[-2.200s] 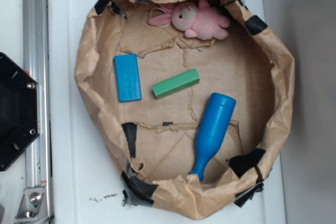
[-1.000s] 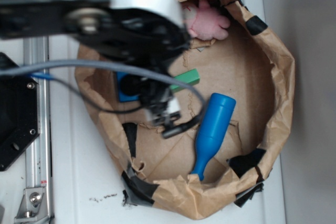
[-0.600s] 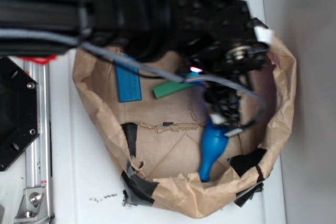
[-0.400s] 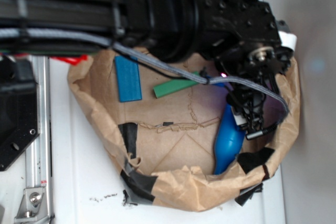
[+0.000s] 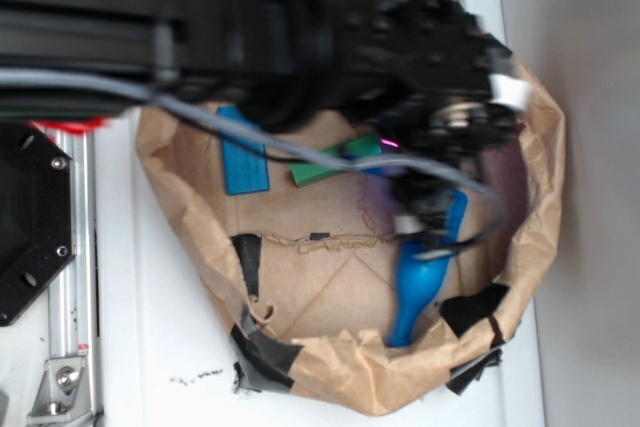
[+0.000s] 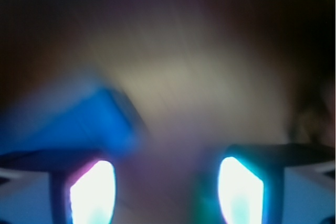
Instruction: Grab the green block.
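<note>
So the green block (image 5: 335, 161) is lying flat on the brown paper floor inside the crumpled paper ring, roughly in the middle and a bit toward the top. It's a slim, long bar, plain matte green, sitting at a slant with its left end lower and its right end higher. Only part of it is showing right now: the left end is in plain sight, while the right end is disappearing under the blurry black arm and a grey cable is crossing over it. In the wrist view everything is smeared, so it isn't clearly showing up there.
</note>
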`<state>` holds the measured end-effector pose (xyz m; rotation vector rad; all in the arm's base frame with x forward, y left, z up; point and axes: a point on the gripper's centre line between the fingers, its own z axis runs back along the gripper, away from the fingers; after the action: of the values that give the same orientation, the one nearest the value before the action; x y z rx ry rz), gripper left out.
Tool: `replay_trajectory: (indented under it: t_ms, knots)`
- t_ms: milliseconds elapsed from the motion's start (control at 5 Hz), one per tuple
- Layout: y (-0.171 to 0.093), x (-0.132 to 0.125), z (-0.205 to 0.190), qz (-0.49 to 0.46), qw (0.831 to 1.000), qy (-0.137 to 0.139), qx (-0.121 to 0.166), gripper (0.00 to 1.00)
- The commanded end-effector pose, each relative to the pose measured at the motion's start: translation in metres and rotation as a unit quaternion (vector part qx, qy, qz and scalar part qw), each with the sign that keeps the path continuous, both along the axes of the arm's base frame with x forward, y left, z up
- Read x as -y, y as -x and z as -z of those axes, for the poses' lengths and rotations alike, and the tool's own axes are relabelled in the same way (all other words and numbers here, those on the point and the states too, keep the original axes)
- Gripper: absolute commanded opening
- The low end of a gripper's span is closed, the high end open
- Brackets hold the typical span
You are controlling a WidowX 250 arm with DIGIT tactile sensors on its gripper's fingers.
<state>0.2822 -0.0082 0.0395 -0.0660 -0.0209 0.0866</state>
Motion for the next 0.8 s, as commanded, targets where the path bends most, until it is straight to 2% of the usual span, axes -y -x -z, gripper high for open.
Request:
replay_trajectory:
  t_ms: [0, 400, 600]
  knots:
    - [0.015, 0.000, -0.065, -0.010, 0.996, 0.008, 0.090, 1.00]
    - [0.024, -0.001, -0.026, -0.009, 0.999, -0.007, 0.038, 1.00]
    - [0.033, -0.011, -0.008, -0.009, 1.000, -0.013, 0.019, 1.00]
